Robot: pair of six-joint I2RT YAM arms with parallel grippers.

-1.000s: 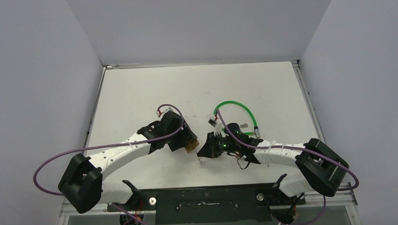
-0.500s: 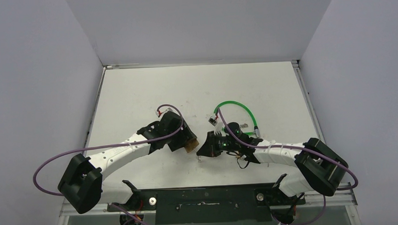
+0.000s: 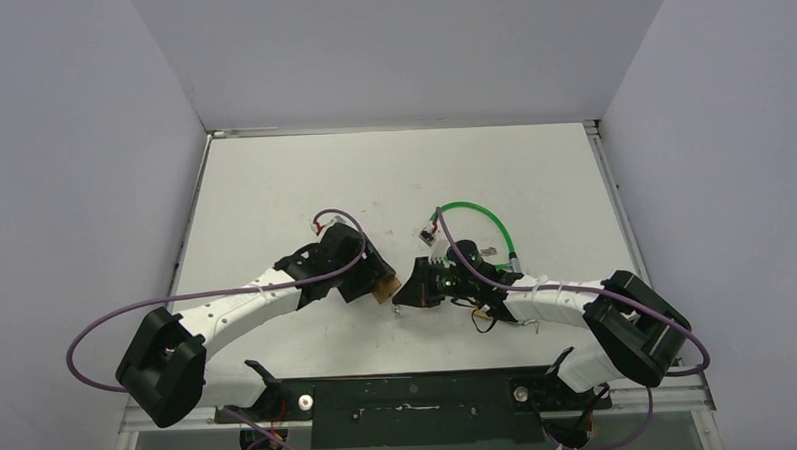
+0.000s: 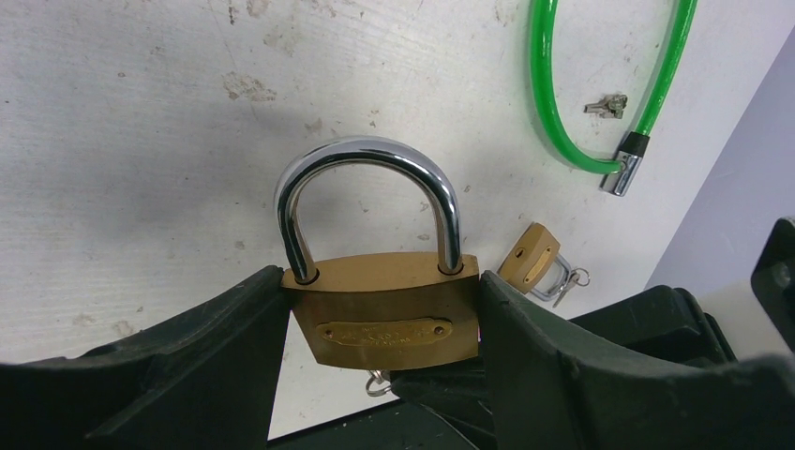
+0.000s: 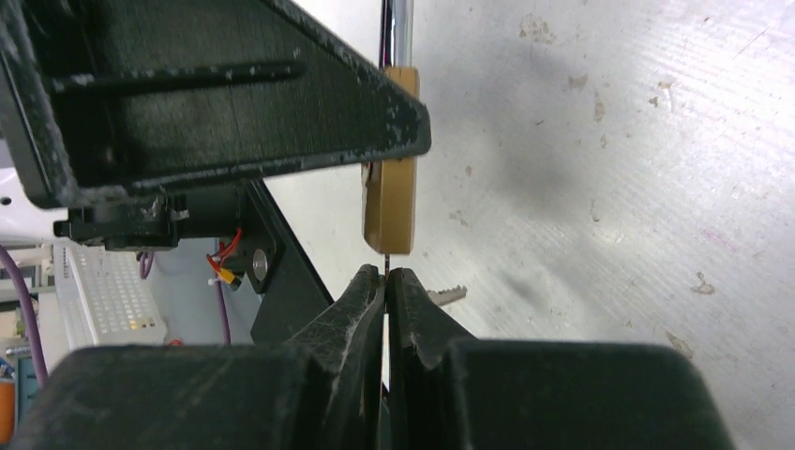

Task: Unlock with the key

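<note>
Left fingers [image 4: 187, 356] clamp padlock [image 4: 380, 309]; right fingers [image 5: 361, 300] pinch key [image 5: 385, 270] under padlock's base. Insertion step; next push in, twist.

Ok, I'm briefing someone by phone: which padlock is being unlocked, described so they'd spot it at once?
On the white table, look near the middle, where the two arms meet. The padlock is clamped between the left arm's fingers. It is the large brass one with a chrome shackle, unlike the small padlock lying loose near the green cable lock.
</note>
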